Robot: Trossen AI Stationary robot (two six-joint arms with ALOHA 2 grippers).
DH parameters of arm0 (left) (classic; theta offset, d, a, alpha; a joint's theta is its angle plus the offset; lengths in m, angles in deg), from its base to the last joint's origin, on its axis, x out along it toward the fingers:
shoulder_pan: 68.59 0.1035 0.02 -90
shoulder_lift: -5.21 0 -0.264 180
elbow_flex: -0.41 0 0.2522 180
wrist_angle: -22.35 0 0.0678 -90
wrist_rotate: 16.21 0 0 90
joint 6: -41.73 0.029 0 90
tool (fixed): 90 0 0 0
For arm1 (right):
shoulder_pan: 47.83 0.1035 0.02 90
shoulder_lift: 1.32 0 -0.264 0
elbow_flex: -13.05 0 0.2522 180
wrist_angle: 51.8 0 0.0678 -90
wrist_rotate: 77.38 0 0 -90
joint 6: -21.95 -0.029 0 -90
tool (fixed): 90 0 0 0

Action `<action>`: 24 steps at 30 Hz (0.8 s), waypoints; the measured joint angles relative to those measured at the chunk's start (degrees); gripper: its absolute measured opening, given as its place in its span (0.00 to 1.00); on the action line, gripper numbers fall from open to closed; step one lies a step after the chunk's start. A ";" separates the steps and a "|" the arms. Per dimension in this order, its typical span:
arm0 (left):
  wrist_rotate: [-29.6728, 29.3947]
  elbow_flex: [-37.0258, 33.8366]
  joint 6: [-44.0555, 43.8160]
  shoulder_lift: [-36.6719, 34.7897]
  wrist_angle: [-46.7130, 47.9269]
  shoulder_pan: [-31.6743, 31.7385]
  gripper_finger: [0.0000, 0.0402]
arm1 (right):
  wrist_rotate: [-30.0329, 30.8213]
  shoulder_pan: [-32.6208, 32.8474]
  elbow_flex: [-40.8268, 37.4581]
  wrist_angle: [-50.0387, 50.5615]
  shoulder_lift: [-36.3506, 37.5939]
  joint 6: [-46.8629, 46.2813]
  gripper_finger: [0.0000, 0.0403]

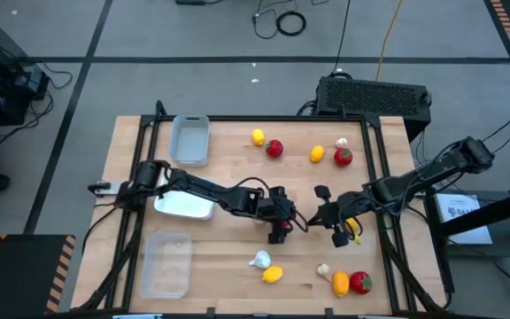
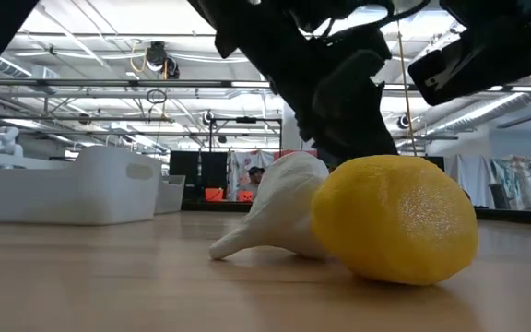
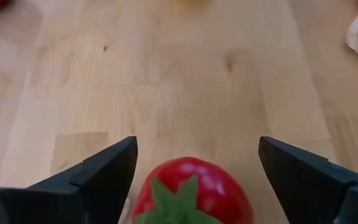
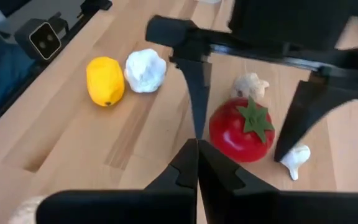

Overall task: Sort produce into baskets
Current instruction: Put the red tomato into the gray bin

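High view: left gripper point(image 1: 279, 227) is out over the middle of the table point(image 1: 228, 173), a red fruit point(image 1: 278, 237) showing just under it. Right gripper point(image 1: 333, 220) sits close by on its right, also mid-table. Three baskets stand down the left side: grey basket point(image 1: 190, 140) far, white basket point(image 1: 184, 206) middle, clear basket point(image 1: 166, 264) near. All three look empty from above. Loose produce lies in two groups, one far and one near; the near group includes a garlic bulb point(image 1: 260, 260) touching a lemon point(image 1: 273, 274). Low view: that lemon and bulb fill the foreground, with dark arm parts overhead; it adds nothing on the grip. Left wrist view: the fingers point(image 3: 104, 168) stand wide apart with the red fruit centred between them, green top up and resting on the table. There is a gap on both sides, so nothing is held. Right wrist view: the right gripper's own fingers point(image 4: 182, 168) are closed together with nothing between them; beyond them the left gripper straddles the fruit, with small pale bulbs just beside it. Judgement: the step in hand is the first pick, with sorting barely begun. Next move calls for closing evenly on the round fruit without nudging the nearby bulbs. After that comes a lift and a carry left to one of the baskets.
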 joint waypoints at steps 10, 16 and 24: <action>-0.55 -0.26 2.83 -0.11 2.66 0.02 0.85 | -0.07 0.00 -0.01 -0.57 0.00 0.86 0.00; 0.98 -0.28 2.85 -0.09 4.46 0.47 0.85 | -0.09 0.00 -0.01 -0.62 0.00 0.86 0.00; 2.53 -0.31 2.89 -0.09 7.34 0.96 0.85 | -0.09 0.00 -0.01 -0.66 0.00 0.86 0.00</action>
